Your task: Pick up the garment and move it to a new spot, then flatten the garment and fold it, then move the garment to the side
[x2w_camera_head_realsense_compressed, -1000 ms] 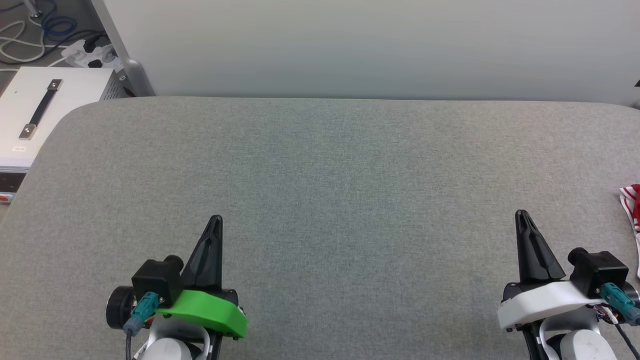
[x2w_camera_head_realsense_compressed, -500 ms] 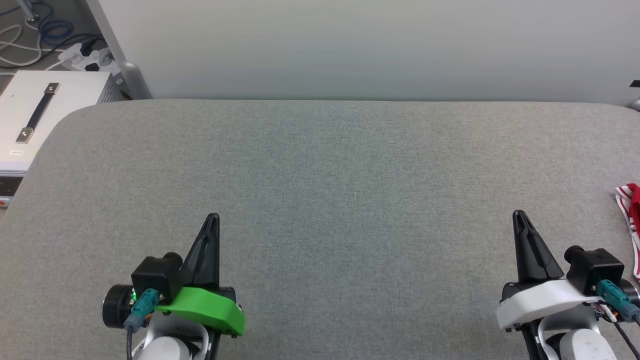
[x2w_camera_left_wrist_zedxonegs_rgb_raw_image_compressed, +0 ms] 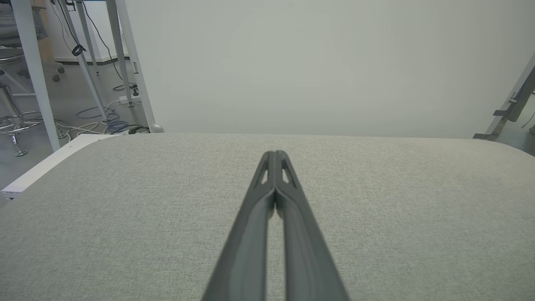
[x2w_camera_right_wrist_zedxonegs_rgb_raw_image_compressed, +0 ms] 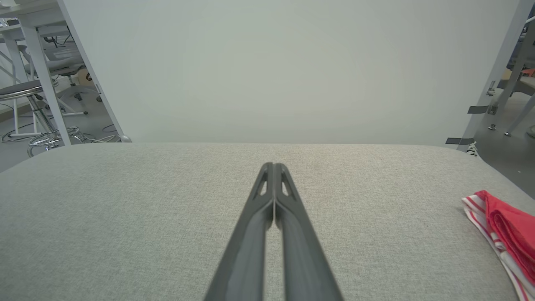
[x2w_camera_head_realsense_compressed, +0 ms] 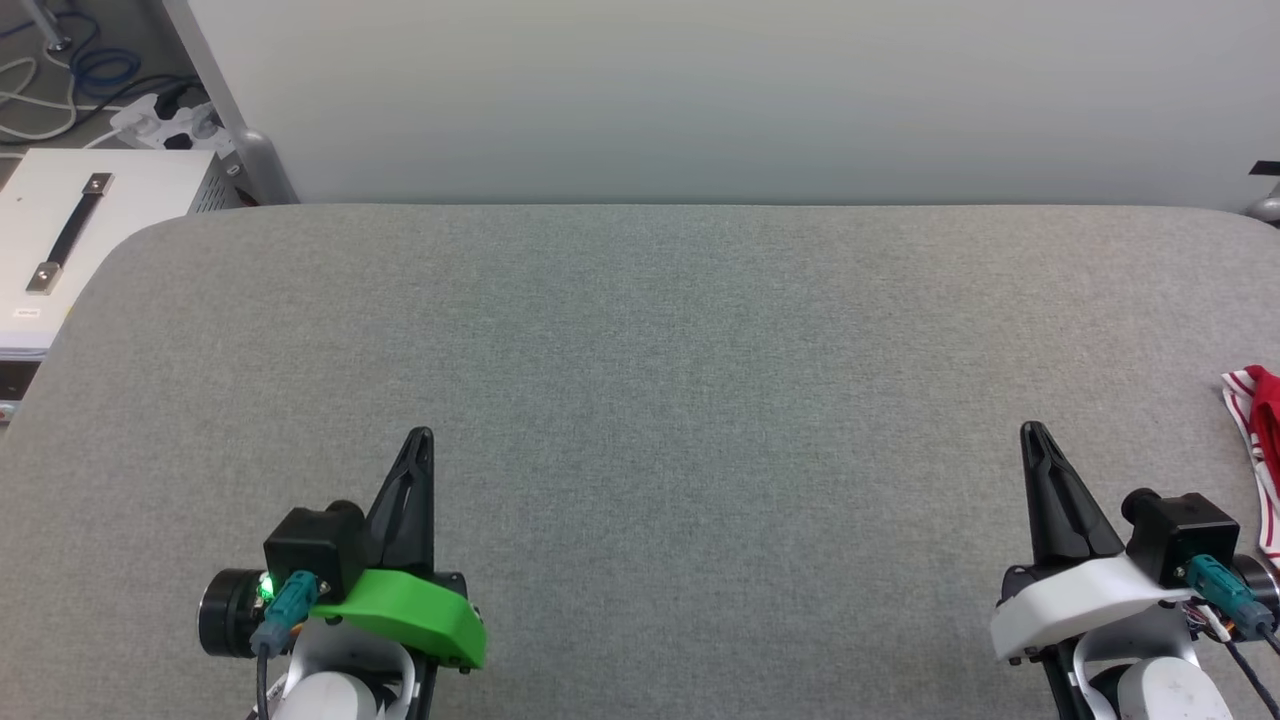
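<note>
The red garment (x2w_camera_head_realsense_compressed: 1262, 420) with red-white striped trim lies at the table's far right edge, mostly cut off by the frame. In the right wrist view the garment (x2w_camera_right_wrist_zedxonegs_rgb_raw_image_compressed: 508, 232) sits folded at the lower right. My right gripper (x2w_camera_head_realsense_compressed: 1034, 433) hovers over the grey table to the garment's left, shut and holding nothing. Its fingertips (x2w_camera_right_wrist_zedxonegs_rgb_raw_image_compressed: 272, 168) meet over bare fabric. My left gripper (x2w_camera_head_realsense_compressed: 420, 440) rests at the lower left, shut and holding nothing, its tips (x2w_camera_left_wrist_zedxonegs_rgb_raw_image_compressed: 274, 155) pressed together.
The grey padded table (x2w_camera_head_realsense_compressed: 640, 350) spreads between the arms, ending at a pale wall (x2w_camera_head_realsense_compressed: 700, 90). A white case with a black handle (x2w_camera_head_realsense_compressed: 60, 235) stands off the left edge, with cables and a power strip (x2w_camera_head_realsense_compressed: 160, 115) on the floor.
The whole head view has shifted slightly, so the camera has moved; a bit more of the garment shows at the right edge. Both grippers stay shut in place.
</note>
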Motion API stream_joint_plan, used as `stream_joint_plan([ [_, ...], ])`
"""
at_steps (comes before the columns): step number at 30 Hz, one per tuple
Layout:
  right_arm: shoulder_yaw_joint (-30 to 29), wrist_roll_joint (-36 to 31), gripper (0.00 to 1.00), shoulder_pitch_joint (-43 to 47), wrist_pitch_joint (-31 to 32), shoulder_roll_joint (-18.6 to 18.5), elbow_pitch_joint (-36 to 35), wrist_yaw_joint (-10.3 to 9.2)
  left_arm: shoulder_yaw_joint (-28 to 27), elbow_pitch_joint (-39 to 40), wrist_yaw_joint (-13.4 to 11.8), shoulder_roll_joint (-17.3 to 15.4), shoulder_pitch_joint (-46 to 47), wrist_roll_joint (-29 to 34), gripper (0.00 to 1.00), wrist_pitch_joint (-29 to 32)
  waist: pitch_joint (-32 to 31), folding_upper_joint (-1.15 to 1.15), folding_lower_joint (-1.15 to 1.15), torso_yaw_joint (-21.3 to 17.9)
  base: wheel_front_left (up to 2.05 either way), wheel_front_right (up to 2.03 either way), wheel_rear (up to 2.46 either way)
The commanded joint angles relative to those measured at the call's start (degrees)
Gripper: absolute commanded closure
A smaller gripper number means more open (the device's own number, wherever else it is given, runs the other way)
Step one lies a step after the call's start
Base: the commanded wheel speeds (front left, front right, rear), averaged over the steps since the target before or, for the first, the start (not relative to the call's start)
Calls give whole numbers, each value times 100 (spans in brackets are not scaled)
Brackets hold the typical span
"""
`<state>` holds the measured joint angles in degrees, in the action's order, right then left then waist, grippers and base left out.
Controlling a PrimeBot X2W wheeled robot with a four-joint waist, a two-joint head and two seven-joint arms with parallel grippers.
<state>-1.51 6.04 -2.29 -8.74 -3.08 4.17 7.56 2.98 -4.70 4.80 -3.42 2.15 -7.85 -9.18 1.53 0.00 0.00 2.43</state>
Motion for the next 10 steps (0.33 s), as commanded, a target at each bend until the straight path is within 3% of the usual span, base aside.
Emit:
stream_joint_plan([
  [1, 20, -50, 100, 80, 35, 7, -46, -3, -39, 45, -36, 21, -83, 84, 100, 36, -3, 0, 0, -5, 0, 0, 0],
  [10, 36, -115, 100, 97, 134, 9, -90, -4, -69, 95, -88, 25, -99, 167, 100, 140, -21, 0, 0, -33, 0, 0, 0],
])
